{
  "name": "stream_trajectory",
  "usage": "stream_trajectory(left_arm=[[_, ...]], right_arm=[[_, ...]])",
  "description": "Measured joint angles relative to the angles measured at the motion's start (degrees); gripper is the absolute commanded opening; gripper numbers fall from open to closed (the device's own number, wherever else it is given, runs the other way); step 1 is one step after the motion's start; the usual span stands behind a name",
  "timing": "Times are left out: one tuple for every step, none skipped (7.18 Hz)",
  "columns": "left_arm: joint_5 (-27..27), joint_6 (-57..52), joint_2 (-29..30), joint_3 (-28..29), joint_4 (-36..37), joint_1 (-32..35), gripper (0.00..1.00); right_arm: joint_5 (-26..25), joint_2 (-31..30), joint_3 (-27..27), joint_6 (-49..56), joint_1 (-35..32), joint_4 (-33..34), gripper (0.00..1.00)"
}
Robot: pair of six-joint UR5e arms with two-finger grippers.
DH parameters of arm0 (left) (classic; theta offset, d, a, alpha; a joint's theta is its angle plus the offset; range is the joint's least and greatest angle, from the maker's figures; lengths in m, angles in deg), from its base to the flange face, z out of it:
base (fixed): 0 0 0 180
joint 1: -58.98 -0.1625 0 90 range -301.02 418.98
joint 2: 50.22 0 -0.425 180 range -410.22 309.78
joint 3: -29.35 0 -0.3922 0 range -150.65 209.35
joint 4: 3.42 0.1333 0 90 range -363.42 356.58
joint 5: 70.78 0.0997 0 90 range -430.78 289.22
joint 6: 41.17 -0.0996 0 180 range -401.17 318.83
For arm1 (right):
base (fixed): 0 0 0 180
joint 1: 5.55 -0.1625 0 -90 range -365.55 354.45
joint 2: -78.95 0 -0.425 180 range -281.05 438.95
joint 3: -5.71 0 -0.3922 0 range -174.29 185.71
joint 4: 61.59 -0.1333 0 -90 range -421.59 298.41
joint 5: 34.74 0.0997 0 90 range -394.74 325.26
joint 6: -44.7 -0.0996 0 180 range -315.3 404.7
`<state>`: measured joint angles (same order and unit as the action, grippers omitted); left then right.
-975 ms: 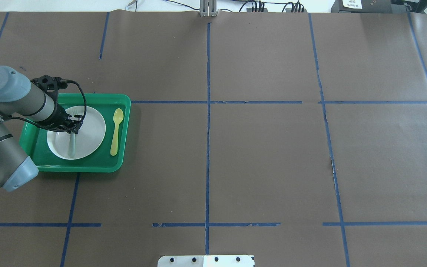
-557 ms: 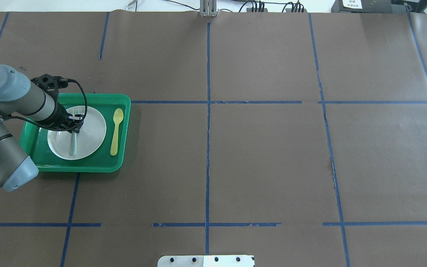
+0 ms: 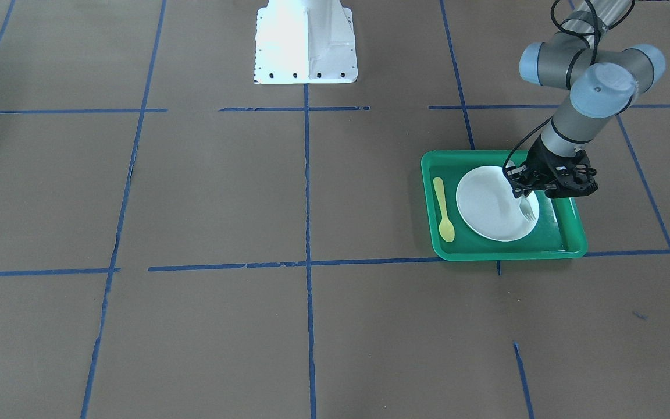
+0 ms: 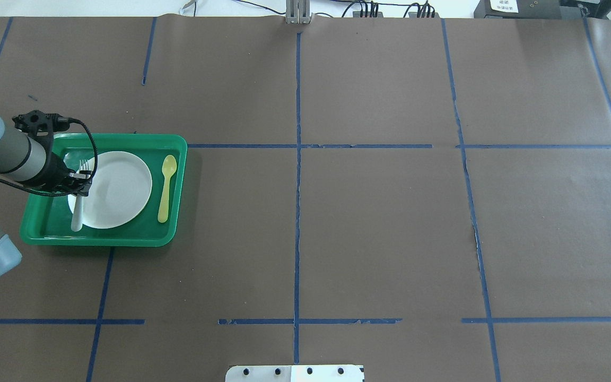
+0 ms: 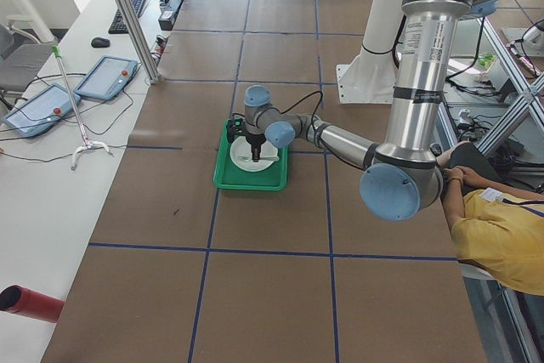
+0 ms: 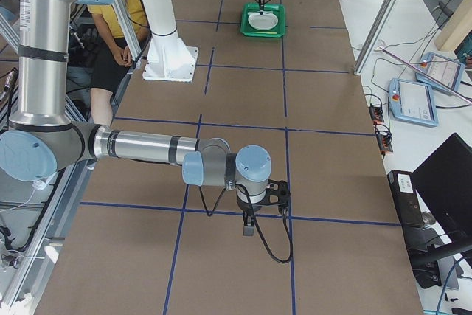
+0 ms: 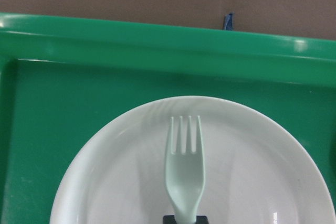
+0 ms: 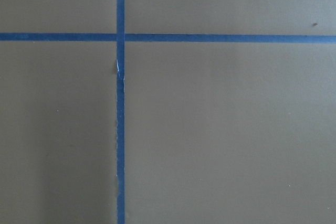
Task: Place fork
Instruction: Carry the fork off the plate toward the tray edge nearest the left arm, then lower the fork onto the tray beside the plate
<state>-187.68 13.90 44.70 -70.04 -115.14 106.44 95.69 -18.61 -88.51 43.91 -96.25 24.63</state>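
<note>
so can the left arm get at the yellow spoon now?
Likely yes for reach: yellow spoon lies uncovered in the green tray past the white plate. But left hand holds the fork.

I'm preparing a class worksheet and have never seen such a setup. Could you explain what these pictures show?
Two robot arms work at a brown-covered table, filmed at one moment from above, across, both ends, and a camera on each wrist. The left gripper holds a pale plastic fork over a white plate. The plate sits in a green tray beside a yellow spoon. The right gripper hangs over the table's other end; open or shut, I cannot tell.
</note>
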Motion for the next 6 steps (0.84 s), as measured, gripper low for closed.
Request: stream_trajectory(left_arm=[[0.0,-2.5,-1.9,-0.1,-0.7,0.8,0.0],[-0.1,-4.4,-3.6,0.2,-2.7,1.8,0.0],[-0.6,-5.5,-4.7,0.5,-4.9,2.6,0.0],[-1.4,-6.0,-5.1,0.9,-6.0,3.0,0.0],[-1.9,-6.2,-5.0,1.6,-6.5,3.2,0.0],[-2.1,-6.2,-4.4,2.6,-6.6,3.3,0.0]], right_arm=[[0.0,0.0,0.0,0.0,0.0,0.0,1.0],[0.0,0.0,0.0,0.0,0.0,0.0,1.0],[0.0,0.0,0.0,0.0,0.0,0.0,1.0],[0.0,0.0,0.0,0.0,0.0,0.0,1.0],[0.0,0.0,0.0,0.0,0.0,0.0,1.0],[0.0,0.0,0.0,0.0,0.0,0.0,1.0]])
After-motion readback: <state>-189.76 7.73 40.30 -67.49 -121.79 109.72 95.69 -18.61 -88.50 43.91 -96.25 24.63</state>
